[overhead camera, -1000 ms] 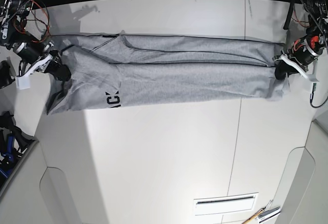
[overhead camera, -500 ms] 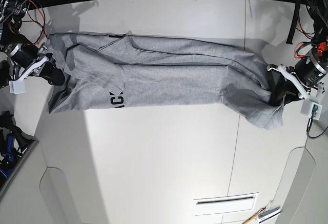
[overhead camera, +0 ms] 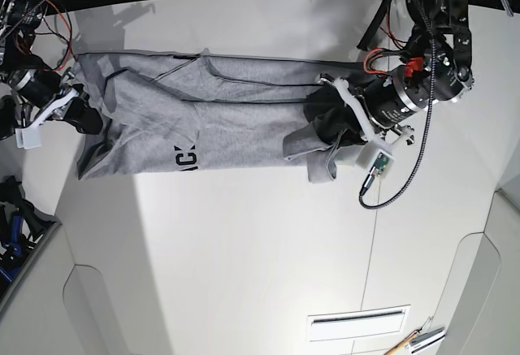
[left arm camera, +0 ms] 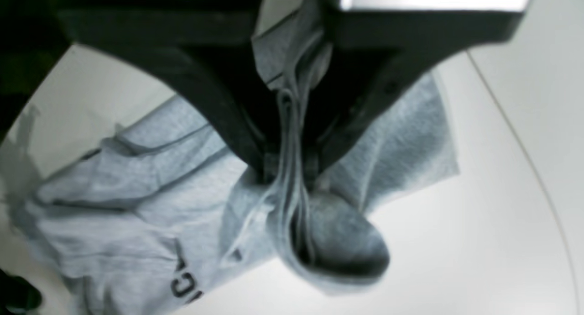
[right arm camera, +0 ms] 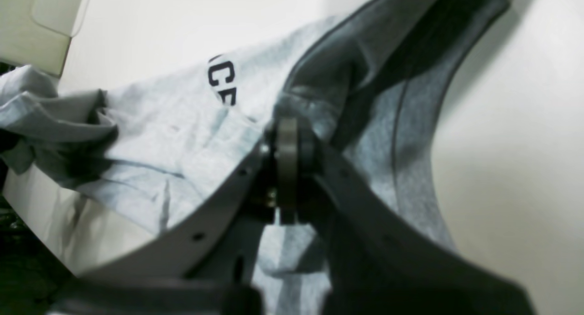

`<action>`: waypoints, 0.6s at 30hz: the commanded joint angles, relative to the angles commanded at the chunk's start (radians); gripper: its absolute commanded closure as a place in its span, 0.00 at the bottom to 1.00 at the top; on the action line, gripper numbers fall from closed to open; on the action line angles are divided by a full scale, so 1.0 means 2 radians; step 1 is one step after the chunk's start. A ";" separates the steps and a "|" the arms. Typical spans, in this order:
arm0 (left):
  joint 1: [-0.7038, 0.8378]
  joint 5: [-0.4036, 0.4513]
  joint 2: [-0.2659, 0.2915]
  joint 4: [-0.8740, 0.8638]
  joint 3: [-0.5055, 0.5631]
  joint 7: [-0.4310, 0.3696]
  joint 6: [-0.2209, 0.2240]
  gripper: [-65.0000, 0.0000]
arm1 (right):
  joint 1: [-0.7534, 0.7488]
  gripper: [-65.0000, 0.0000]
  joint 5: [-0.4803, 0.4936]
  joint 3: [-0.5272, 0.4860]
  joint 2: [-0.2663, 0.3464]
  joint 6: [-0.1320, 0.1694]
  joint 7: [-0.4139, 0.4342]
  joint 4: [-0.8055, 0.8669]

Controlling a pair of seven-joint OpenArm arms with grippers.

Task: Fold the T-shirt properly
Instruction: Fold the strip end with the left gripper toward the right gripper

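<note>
The grey T-shirt (overhead camera: 219, 123) lies as a long folded band across the far part of the white table (overhead camera: 244, 257), with black lettering (overhead camera: 180, 158) at its lower left. My left gripper (overhead camera: 335, 127) is shut on the shirt's right end, holding it lifted and bunched above the band; the left wrist view shows layers of T-shirt (left arm camera: 337, 242) pinched between the black fingers (left arm camera: 237, 132) of the left gripper (left arm camera: 287, 164). At the band's left end my right gripper (overhead camera: 88, 115) is shut on the cloth; the right gripper (right arm camera: 287, 141) clamps the T-shirt (right arm camera: 182, 123).
A pale slotted plate (overhead camera: 357, 322) and a wooden-handled tool (overhead camera: 410, 340) sit near the table's front right. Cables (overhead camera: 402, 180) hang from the left arm. Wires and dark equipment (overhead camera: 12, 225) crowd the left edge.
My left gripper has carried the shirt's right end far to the left, over the band, shortening it. The right gripper has held its place.
</note>
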 joint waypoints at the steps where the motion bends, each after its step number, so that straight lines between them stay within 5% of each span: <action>1: -0.004 0.018 0.004 0.000 0.000 0.000 0.000 1.00 | 0.000 1.00 0.000 0.000 0.000 0.000 0.000 0.000; 6: -0.017 0.112 0.004 0.000 -0.034 -0.016 0.048 1.00 | 0.000 1.00 0.000 0.000 0.000 0.000 -0.003 0.000; 13: -0.015 0.114 0.005 0.000 -0.172 -0.014 0.154 1.00 | 0.000 1.00 0.002 -0.001 0.000 0.000 0.001 0.000; 18: -0.002 0.121 0.008 0.000 -0.199 0.002 0.193 1.00 | 0.000 1.00 0.002 -0.002 0.001 0.000 0.001 0.000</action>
